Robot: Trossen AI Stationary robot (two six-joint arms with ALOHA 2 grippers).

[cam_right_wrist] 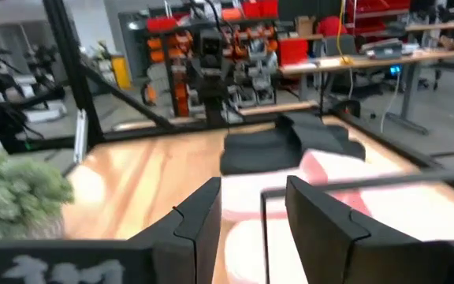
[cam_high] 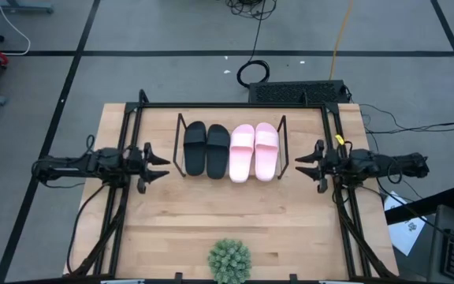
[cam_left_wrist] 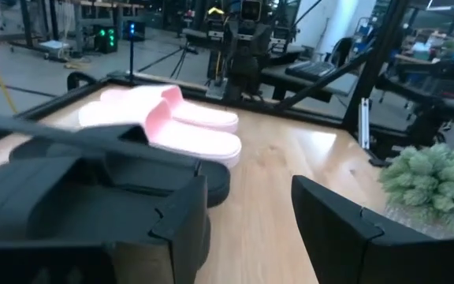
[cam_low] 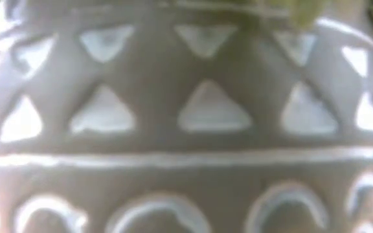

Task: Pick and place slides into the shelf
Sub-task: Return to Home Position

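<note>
1. High & both wrist views: black pair [cam_high: 206, 149] & pink pair [cam_high: 254, 151] sit side by side on shelf [cam_high: 180, 142].
2. Left gripper [cam_high: 164, 167] is just left of shelf, right gripper [cam_high: 300, 167] just right. Both have fingers spread, nothing held.
3. Low view: pot [cam_low: 186, 116] fills it and blocks all else. Plant [cam_high: 229, 261] is at table [cam_high: 306, 221] edge.

Worktop [cam_high: 235, 213] of pale wood, smooth, fine grain, slight sheen. Shelf [cam_high: 180, 134] end frames thin dark metal wire, base light wood. Black slides [cam_high: 206, 150] matt, rubbery; pink slides [cam_high: 254, 151] smooth, soft sheen. Pot [cam_low: 186, 142] grey, matt, ceramic-looking, raised pale pattern. Plant [cam_high: 229, 261] foliage fuzzy, rough-textured
</note>
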